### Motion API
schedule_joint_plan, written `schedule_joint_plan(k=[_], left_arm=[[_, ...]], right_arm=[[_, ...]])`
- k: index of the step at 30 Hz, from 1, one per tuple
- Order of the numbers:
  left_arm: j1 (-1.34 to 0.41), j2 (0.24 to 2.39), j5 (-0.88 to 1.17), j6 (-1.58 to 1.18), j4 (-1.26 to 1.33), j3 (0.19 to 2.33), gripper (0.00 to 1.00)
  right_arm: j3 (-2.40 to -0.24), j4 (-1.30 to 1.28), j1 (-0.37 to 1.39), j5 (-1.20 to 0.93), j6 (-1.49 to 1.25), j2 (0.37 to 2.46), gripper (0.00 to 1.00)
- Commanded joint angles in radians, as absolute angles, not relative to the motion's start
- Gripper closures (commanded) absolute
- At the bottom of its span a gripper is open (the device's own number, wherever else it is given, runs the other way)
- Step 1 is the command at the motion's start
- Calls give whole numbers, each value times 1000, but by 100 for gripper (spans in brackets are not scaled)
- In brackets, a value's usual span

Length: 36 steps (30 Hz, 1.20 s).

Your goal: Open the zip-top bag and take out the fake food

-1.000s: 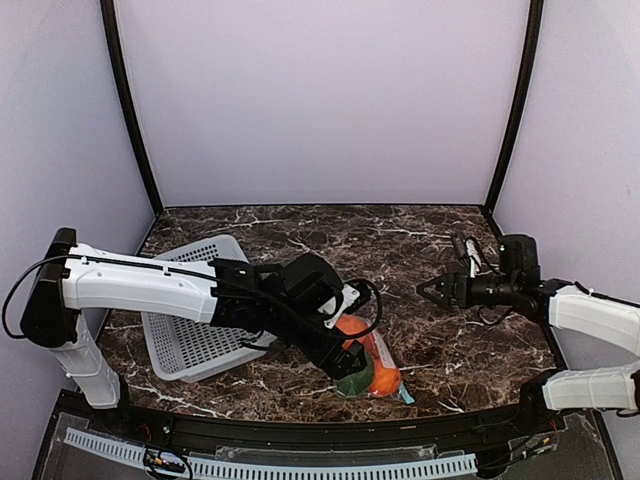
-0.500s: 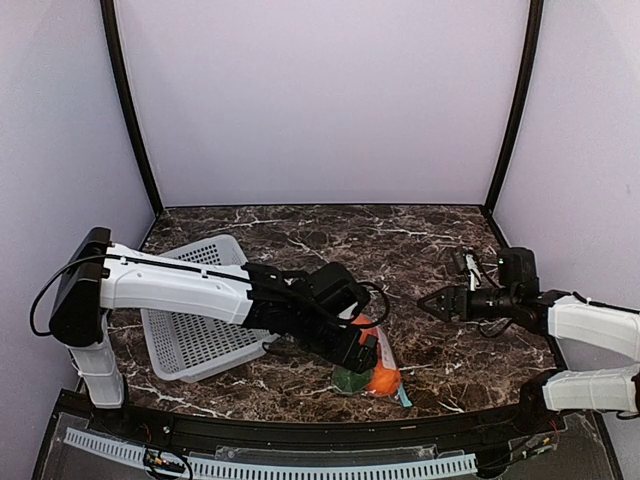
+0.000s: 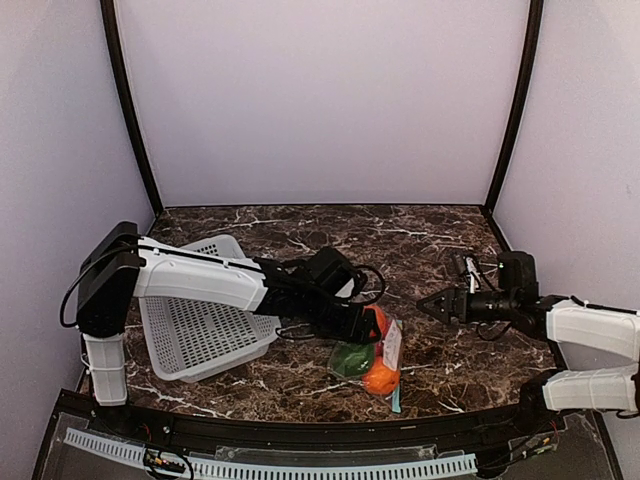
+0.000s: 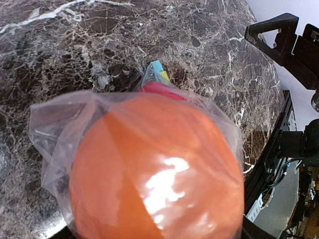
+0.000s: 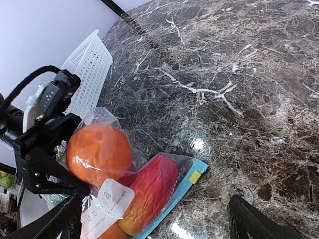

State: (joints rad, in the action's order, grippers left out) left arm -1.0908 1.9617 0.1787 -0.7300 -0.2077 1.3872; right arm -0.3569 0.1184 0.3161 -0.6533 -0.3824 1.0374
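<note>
The zip-top bag [image 3: 385, 350] lies near the table's front edge, with its teal zip strip [image 5: 174, 201] along its right side. Through the plastic I see a round orange [image 5: 97, 152], an elongated red-orange piece [image 5: 149, 191], a second orange [image 3: 380, 380] and a dark green piece [image 3: 350, 358]. My left gripper [image 3: 362, 325] is closing on the bag's far closed end, beside the orange, which fills the left wrist view [image 4: 154, 169]. Its fingers are mostly hidden there. My right gripper [image 3: 430, 303] is open and empty, to the right of the bag and pointing at it.
A white perforated basket [image 3: 190, 335] lies tilted at the left, under the left arm. A white label [image 5: 107, 201] is on the bag. The table's front edge runs just below the zip strip. Purple walls enclose the table.
My left gripper has moved away from the front edge, toward the far right. The bag's closed end with the orange is still in about the same place. The right gripper has barely shifted.
</note>
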Motion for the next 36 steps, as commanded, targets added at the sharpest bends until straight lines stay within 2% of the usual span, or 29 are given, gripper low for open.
schedule_joint_plan(k=[1, 5, 7, 10, 14, 22, 28, 36], left_arm=[[-1084, 2023, 267, -725, -166, 1414, 23], [-1082, 2055, 319, -736, -155, 1423, 21], [-1080, 2054, 337, -735, -135, 1415, 27], [-1067, 2034, 390, -734, -57, 1392, 49], [-1022, 1962, 441, -740, 80, 1331, 60], [-918, 1820, 517, -683, 215, 1265, 60], [-872, 1712, 513, -595, 241, 1272, 58], [-846, 1653, 511, -588, 335, 1276, 58]], right_arm=[[-356, 177, 321, -670, -404, 1052, 1], [-357, 193, 309, -685, -420, 1047, 1], [-355, 197, 297, -700, -426, 1045, 1], [-348, 209, 268, -732, -443, 1036, 1], [-351, 218, 224, -787, -460, 1015, 1], [-405, 183, 197, -879, -471, 912, 1], [-405, 275, 202, -988, -562, 897, 2], [-412, 453, 289, -1038, -666, 940, 18]])
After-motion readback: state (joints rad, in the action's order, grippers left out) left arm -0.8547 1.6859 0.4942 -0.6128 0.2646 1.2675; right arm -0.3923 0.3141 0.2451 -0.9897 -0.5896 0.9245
